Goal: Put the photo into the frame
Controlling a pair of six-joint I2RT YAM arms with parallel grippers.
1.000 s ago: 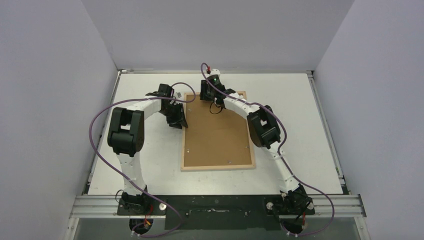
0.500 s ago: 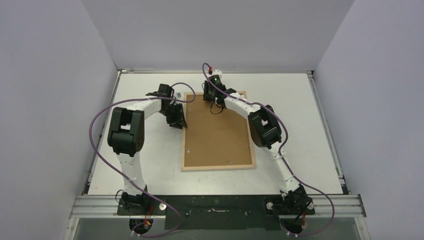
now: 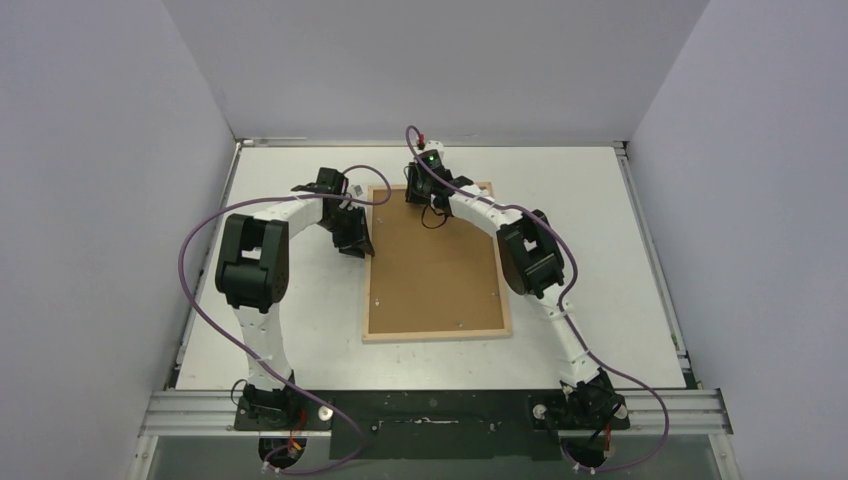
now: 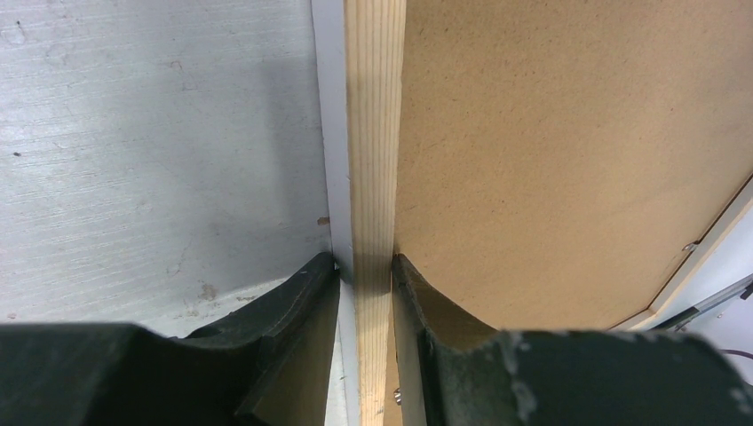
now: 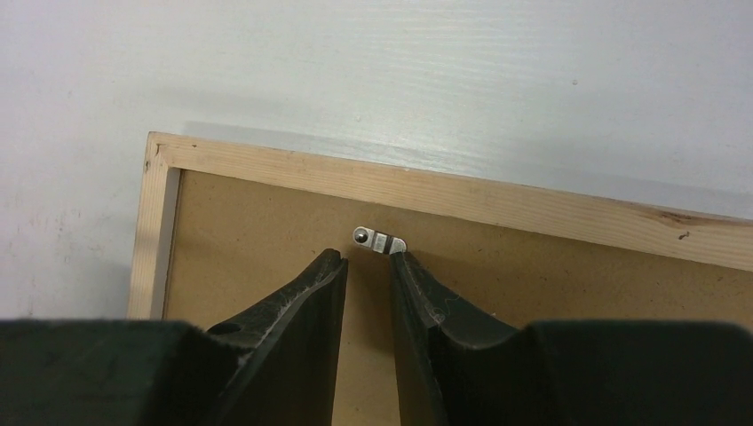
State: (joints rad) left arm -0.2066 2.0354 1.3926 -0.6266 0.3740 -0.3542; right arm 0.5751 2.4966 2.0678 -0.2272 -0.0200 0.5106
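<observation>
The frame (image 3: 436, 334) lies face down in the middle of the table, pale wood back up, with a brown backing board (image 3: 432, 270) set inside it. The photo is hidden. My left gripper (image 3: 358, 243) is shut on the frame's left rail (image 4: 373, 133), one finger on each side of the wood (image 4: 364, 262). My right gripper (image 3: 425, 195) is over the board near the far rail (image 5: 497, 200). Its jaws (image 5: 368, 257) stand narrowly open with nothing between them. The right fingertip (image 5: 404, 262) touches a small metal tab (image 5: 379, 240) on the board.
The white table (image 3: 600, 250) is walled in by grey panels on the left, the right and the back. More small metal tabs sit on the board at its left (image 3: 372, 297), right (image 3: 497, 295) and near (image 3: 459, 323) edges. Purple cables loop beside both arms.
My right gripper's jaws have narrowed and its wrist has shifted slightly right along the far rail. The left gripper stays clamped on the left rail.
</observation>
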